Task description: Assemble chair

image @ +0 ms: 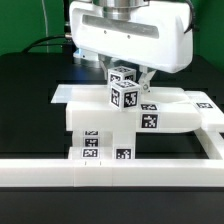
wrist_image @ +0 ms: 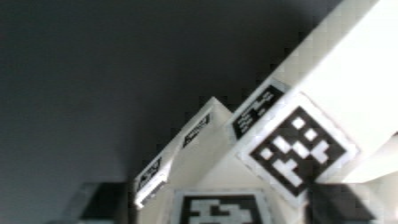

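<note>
Chair parts in glossy white plastic are seen in the exterior view, gathered on the black bench (image: 25, 110) just behind the long low border rail (image: 60, 171) that runs across the foreground. A broad flat slab (image: 165, 115) is laid low, with tagged blocks stacked against its front, and a short tagged post (image: 124, 92) is stood upright on top, directly under the tool (image: 127, 70). The arm's large white housing (image: 128, 32) leaves the fingers in view below it, and from this view it can be told that the post has been let go. The pieces are judged to be stiff, light and hollow-moulded, with a slick sheen that is likely to slide under a weak pinch; nothing about them looks fragile. The flat opposing faces of the post are judged the best place to be gripped, squarely and low enough that tipping is avoided, while the slab is better pushed than lifted. In the wrist view, white tagged faces of the chair (wrist_image: 294, 140) are seen very close, filling one side of the picture against the dark bench, with several fiducial tags visible along angled edges. Dark finger shapes are hinted at near the picture's edge, but contact with the plastic is not shown, so the tool's state cannot be told here.
</note>
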Controlling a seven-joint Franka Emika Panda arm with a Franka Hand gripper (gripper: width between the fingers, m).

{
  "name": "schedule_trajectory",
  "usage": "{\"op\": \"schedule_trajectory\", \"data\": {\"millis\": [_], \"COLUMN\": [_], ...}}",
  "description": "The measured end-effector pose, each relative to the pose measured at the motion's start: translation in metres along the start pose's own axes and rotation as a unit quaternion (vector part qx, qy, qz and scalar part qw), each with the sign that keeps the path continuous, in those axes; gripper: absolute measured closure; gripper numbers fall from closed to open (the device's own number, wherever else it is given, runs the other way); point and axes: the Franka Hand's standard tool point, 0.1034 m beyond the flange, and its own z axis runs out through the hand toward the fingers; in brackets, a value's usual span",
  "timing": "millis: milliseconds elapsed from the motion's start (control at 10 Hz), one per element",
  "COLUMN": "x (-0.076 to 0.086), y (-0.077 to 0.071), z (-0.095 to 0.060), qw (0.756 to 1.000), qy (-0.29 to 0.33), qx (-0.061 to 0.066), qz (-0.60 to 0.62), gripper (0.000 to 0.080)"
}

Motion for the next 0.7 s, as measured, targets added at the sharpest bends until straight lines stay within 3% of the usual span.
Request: {"op": "schedule_trajectory", "data": {"millis": [100,700], "x": [-0.0011,0.0016], "y": [-0.0002,0.0021], "z": [-0.0009,-0.0018], "qw": [1.0,0.966], "qy": [-0.002,-0.001], "qx": [-0.002,-0.004], "qz": [-0.019,-0.259], "gripper": [0.019,0.015]}}
